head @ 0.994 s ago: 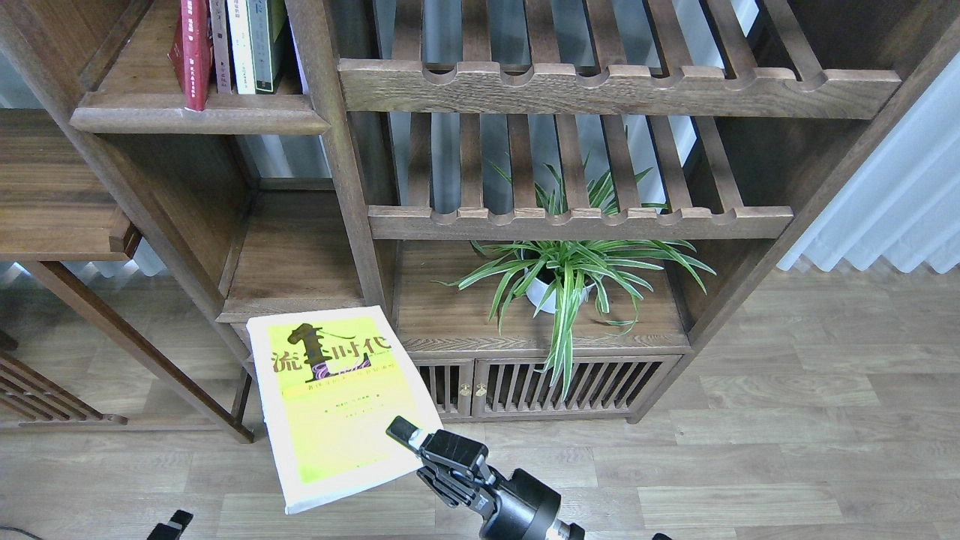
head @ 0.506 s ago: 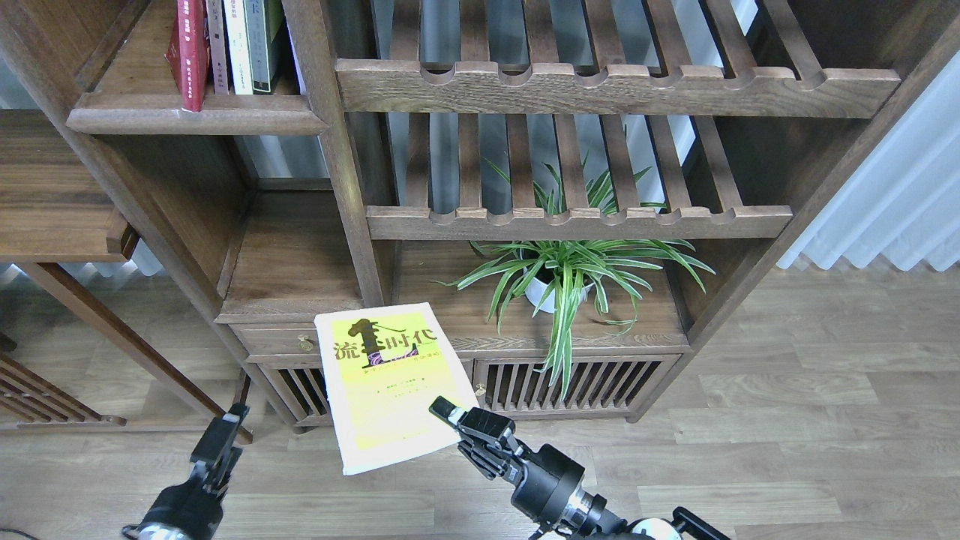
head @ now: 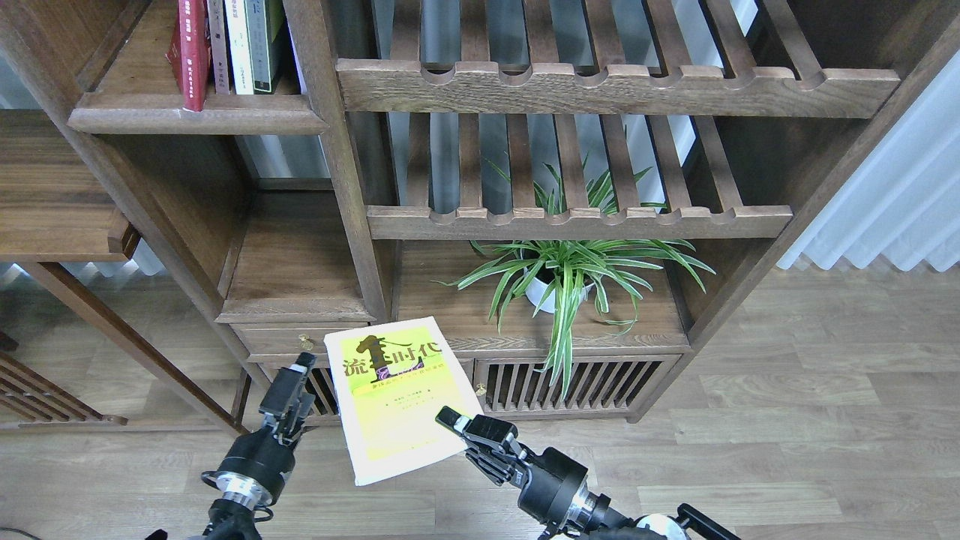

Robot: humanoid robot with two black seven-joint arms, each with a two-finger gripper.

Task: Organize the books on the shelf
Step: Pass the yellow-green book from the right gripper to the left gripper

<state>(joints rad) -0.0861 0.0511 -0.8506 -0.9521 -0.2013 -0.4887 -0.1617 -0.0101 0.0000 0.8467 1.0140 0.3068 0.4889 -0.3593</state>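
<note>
Currently, at lower centre of the frame, the right gripper (head: pixel 451 419) is clamped on the yellow-green book (head: pixel 395 397); the left gripper (head: pixel 295 379), fingers indistinguishable, waits beside it. Next: lift it to the upper-left shelf (head: pixel 199 120).

Potted spider plant (head: pixel 564 279) beneath slatted rack (head: pixel 577 222)

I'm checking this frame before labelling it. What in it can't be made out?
- Upright books, head view: tops cut off by the upper edge; spine text too small.
- Yellow-green book: small print unreadable; its underside and the right gripper fingers' hold there are hidden by the cover.
- Left gripper: dark and end-on, so open or shut is unclear.
- Plant pot: mostly hidden by leaves.
</note>
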